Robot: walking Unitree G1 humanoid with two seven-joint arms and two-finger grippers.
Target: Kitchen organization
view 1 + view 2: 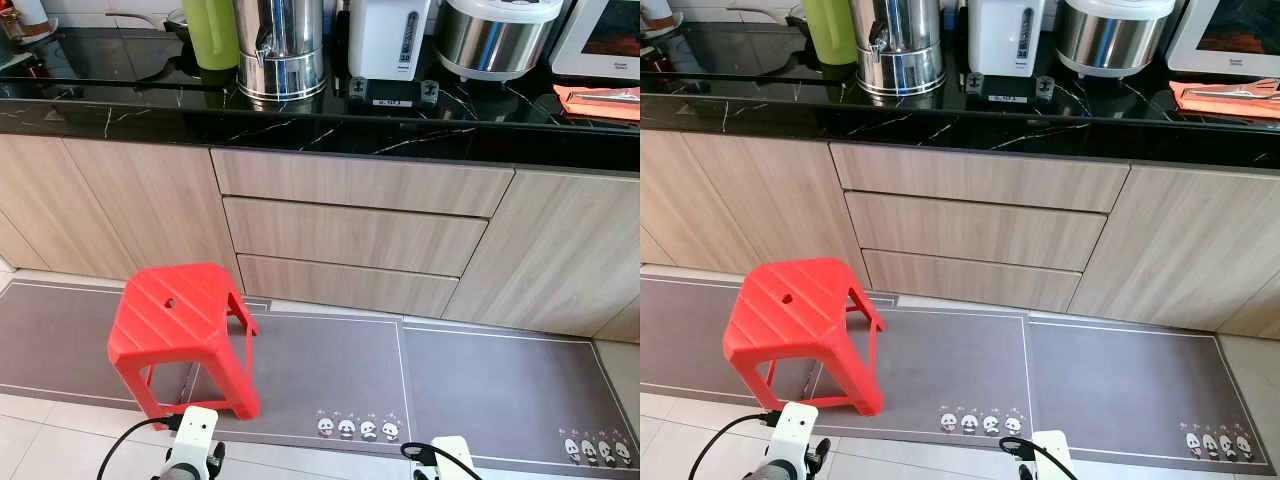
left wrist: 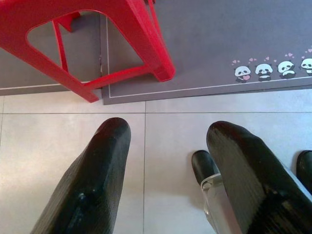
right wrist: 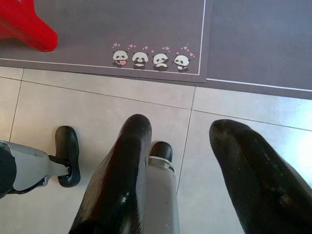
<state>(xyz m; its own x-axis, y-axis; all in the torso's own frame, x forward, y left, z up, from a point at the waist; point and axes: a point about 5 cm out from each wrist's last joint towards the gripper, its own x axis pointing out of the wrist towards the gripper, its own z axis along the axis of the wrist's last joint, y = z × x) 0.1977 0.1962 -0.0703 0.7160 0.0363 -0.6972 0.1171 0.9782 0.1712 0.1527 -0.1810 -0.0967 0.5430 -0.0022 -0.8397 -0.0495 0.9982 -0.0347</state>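
On the mat before the bench (image 1: 300, 125), red stool (image 1: 180, 320) unhandled; both hands, left hand (image 2: 165, 146) and right hand (image 3: 187, 146), released, idle; approach next.

Stool (image 1: 178, 318): bright red throughout. Floor mat (image 1: 330, 375): grey with a thin white border line, printed with small black-and-white pandas (image 1: 357, 427) (pink hearts above them). Countertop (image 1: 300, 125): black, veined white. Drawers (image 1: 355, 238): pale wood grain. Floor tiles (image 2: 58, 146): light beige. Jug (image 1: 212, 32): green. Urn (image 1: 281, 48): polished silver.
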